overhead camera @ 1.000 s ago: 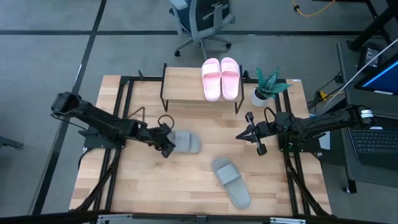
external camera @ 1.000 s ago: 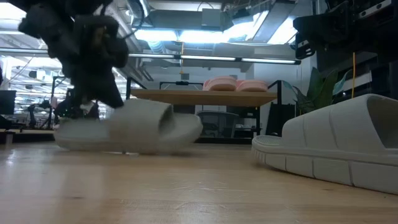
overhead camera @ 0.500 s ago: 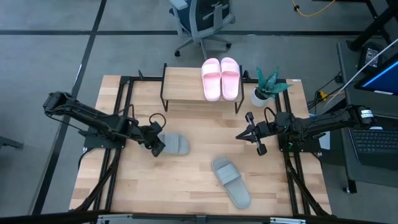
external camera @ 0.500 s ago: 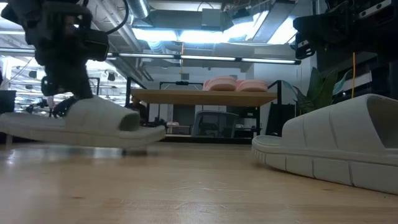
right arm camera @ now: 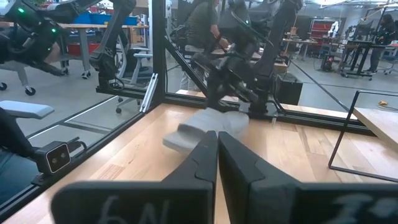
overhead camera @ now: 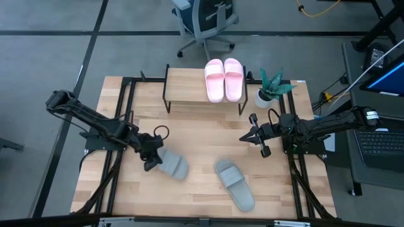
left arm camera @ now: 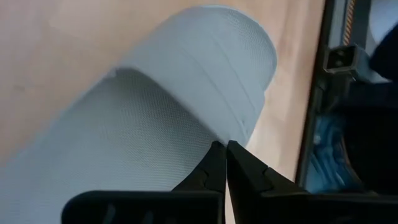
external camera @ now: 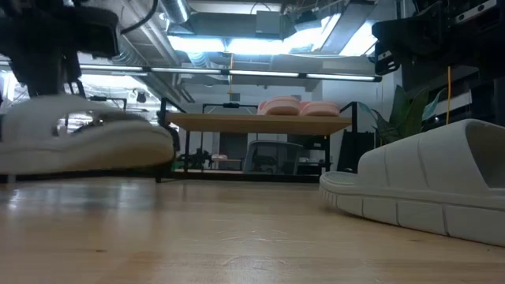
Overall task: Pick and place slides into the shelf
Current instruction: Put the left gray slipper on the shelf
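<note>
My left gripper (overhead camera: 150, 162) is shut on a grey-green slide (overhead camera: 173, 166) over the table's left middle. In the low view that slide (external camera: 83, 146) hangs under the gripper. The second grey-green slide (overhead camera: 235, 184) lies sole-down near the table's near edge and looms at the right of the low view (external camera: 426, 189). Two pale pink slides (overhead camera: 223, 80) sit side by side on the right part of the shelf's (overhead camera: 186, 94) wooden top. My right gripper (overhead camera: 243, 137) waits shut above the table's right middle, touching nothing. My left gripper pinches the grey-green slide between its two fingers by the strap's edge, at the side of the slide near its middle. The fingers come slanting down from the left. The slide is lifted clear of the table, roughly level.
A potted plant (overhead camera: 271, 88) stands right of the shelf at the far right. Black frame rails (overhead camera: 123, 126) run along both table sides. The shelf's left half (overhead camera: 183, 85) is bare wood. An office chair (overhead camera: 205, 22) stands beyond the far edge.
My left gripper has carried the grey-green slide toward the table's left and near edge, raising it off the wood. The slide has turned, now lying slantwise instead of along the left-right line. The right arm has kept still.
</note>
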Motion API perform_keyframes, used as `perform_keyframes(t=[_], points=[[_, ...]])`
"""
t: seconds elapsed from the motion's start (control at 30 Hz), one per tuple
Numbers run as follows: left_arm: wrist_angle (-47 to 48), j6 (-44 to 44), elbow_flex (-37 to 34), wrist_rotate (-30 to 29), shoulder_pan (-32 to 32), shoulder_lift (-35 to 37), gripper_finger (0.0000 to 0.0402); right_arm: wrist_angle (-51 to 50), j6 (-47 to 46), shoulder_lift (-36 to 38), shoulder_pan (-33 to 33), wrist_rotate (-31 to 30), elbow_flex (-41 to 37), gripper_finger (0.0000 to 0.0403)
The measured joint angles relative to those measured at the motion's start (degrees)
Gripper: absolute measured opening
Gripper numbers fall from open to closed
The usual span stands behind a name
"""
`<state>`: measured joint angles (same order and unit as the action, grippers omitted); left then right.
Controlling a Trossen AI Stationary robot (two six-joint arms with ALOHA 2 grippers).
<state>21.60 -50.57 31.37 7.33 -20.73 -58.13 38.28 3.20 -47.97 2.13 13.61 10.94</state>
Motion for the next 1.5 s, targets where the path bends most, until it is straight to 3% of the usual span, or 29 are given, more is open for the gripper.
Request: perform_keyframes(t=[0.43,0.57,0.73,1.03,1.3,1.5], points=[[22.72,8.07,13.0,1.39,-3.43,-3.32,0.0,0.36,0.0,0.01,-0.02,-0.11,0.0,0.0017],[27.09,13.79,15.42,2.35,-3.43,-6.71,0.0,0.97,-0.09,0.01,-0.01,-3.35,0.02,0.0017],[29.38,22.11,17.9,2.73,-3.43,-10.91,0.0,1.01,-0.42,0.0,-0.02,-6.44,0.0,0.0017],[34.97,33.38,23.95,2.16,-3.43,-16.65,0.0,1.58,-1.8,0.01,-0.02,-6.66,0.02,0.0017],[35.59,33.4,24.84,-4.76,-3.41,-17.29,0.0,1.84,-3.08,0.01,-0.02,-6.64,0.02,0.0017],[35.46,34.63,24.85,-5.18,-3.41,-17.22,0.0,1.81,-3.02,0.01,-0.02,-6.64,0.02,0.0017]])
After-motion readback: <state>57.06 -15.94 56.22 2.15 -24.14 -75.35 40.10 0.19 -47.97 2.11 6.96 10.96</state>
